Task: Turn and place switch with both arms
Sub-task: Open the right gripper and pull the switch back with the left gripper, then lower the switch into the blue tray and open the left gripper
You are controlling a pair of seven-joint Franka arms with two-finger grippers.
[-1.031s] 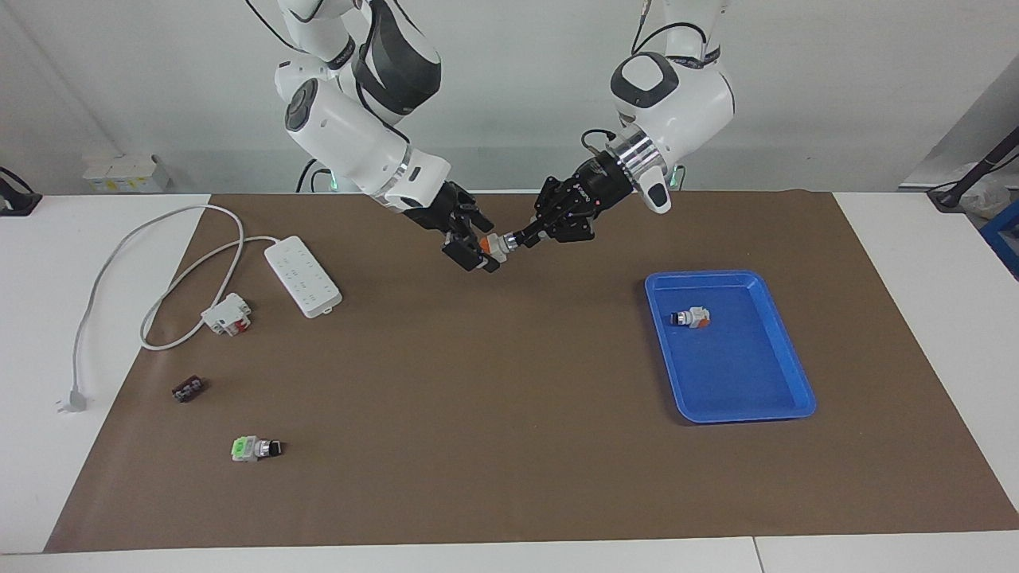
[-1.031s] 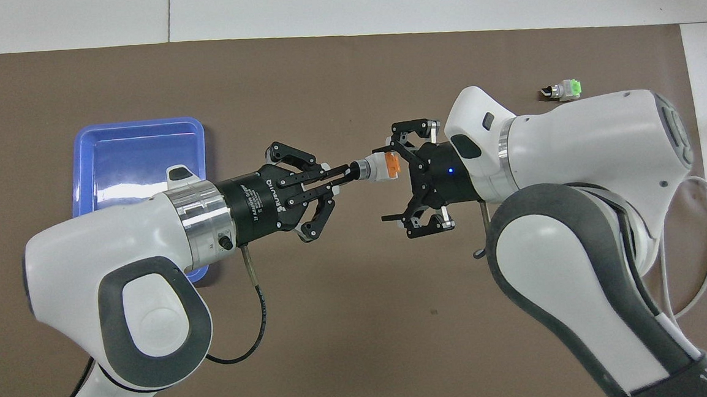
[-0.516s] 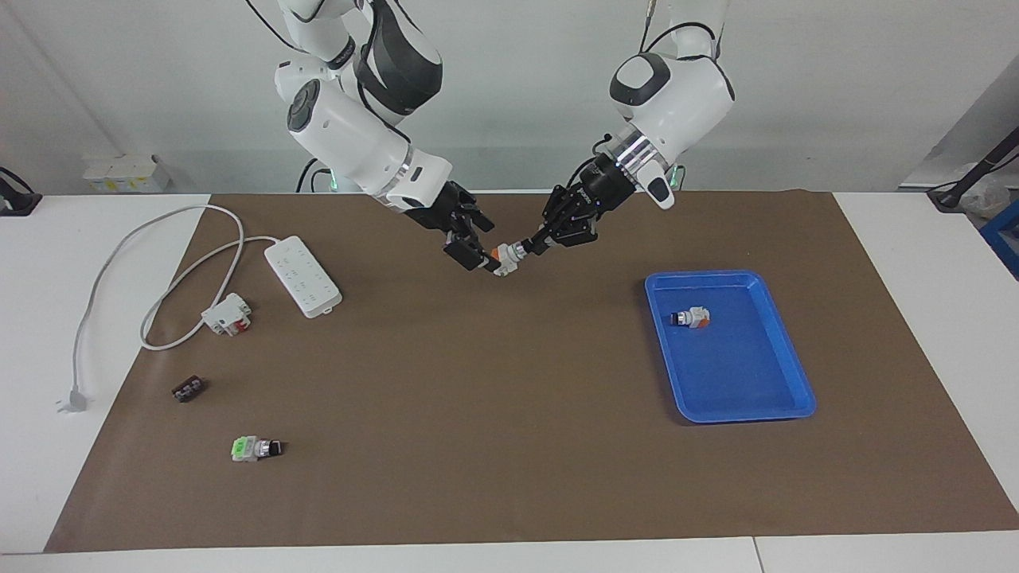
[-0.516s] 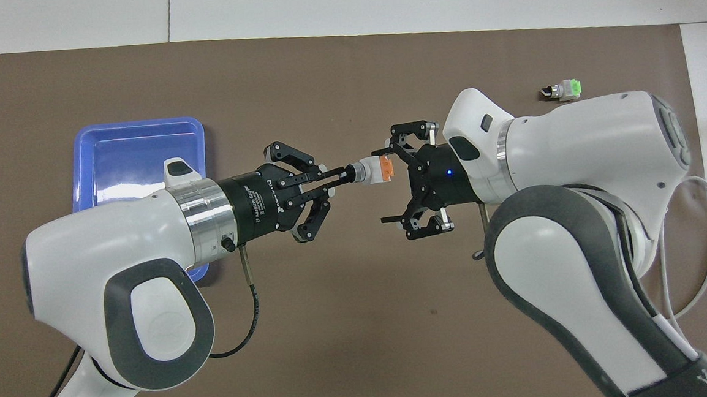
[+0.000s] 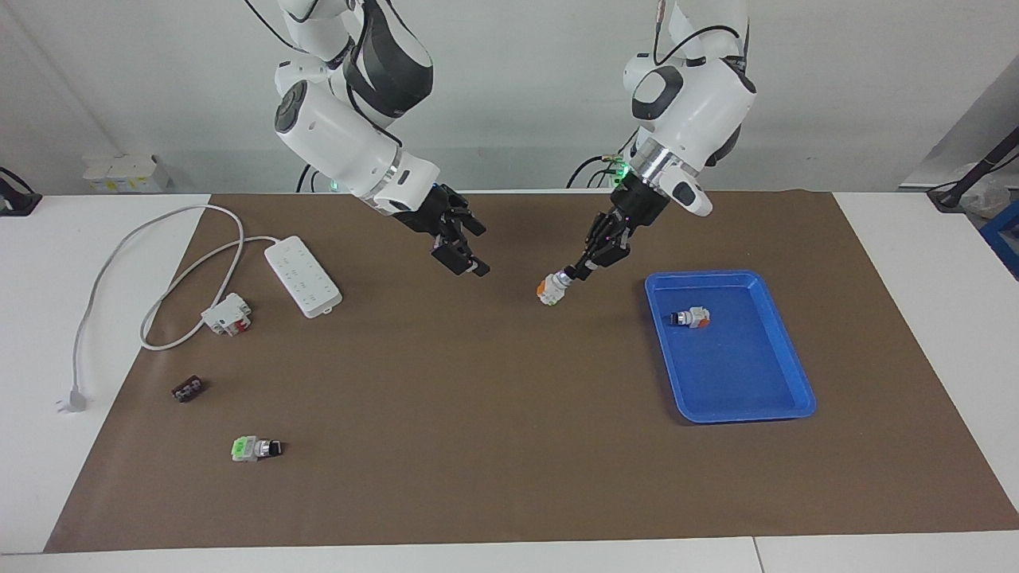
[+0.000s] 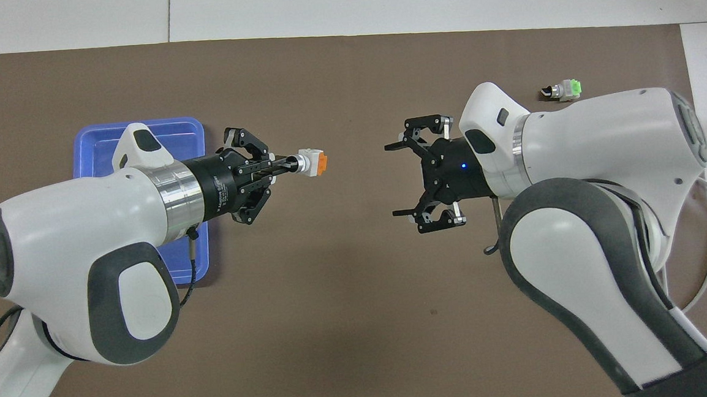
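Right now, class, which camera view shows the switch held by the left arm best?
The overhead view: the switch shows clearly in the left gripper, held by its knob end, orange block pointing away from the fingers. The facing view shows the switch smaller, hanging below the left gripper above the brown mat.

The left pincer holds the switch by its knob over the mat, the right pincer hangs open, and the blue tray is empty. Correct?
Not quite: the tray is not empty. The facing view shows another switch lying in it. The rest stands: the left pincer holds the switch by its knob over the mat, and the right pincer hangs open.
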